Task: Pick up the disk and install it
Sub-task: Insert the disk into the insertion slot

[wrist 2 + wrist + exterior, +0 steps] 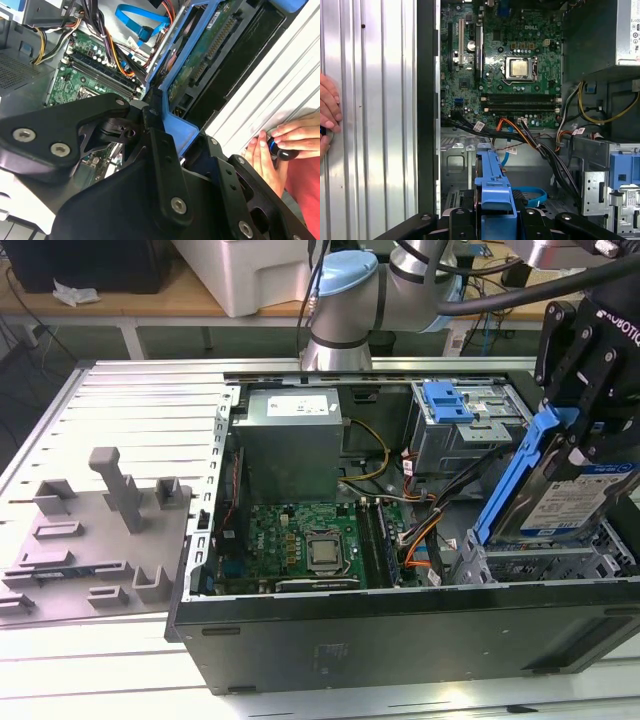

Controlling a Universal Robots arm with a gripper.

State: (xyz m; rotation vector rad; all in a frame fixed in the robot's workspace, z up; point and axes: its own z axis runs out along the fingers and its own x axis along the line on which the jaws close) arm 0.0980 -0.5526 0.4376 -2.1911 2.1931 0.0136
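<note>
Pincer: we see the black, angular metal pincer [562, 426] pressed onto the top edge of a blue carrier, pinching the disk.
Disk: the flat silver disk [578, 502], with a blue-and-white label and a smooth blue plastic frame, hangs tilted directly below the pincer, its lower end at the drive cage.
Drive cage: the perforated sheet-metal drive cage [540, 562] sits right under the pincer, in a corner of the case.
Computer case: the dark steel computer case [400, 625] lies on its side with its panel off, around and below the pincer.
Motherboard: the green motherboard [285, 530] with a square metal processor [323, 553] is well off from the pincer, toward the exterior view's left.
Power supply: the plain grey box-shaped power supply [288, 445] lies beyond the board.
Latch: the ribbed blue plastic latch [447, 400] is near the pincer.
Cables: orange and black cables [420, 537] run between board and cage.
Surface: the ribbed aluminium table [130, 405] carries a matt grey fixture plate [100, 540] with blocks and a post.
Hand: a person's hand [327, 112] rests on the ribs.
Room: a wooden bench [130, 302] stands behind.
</note>
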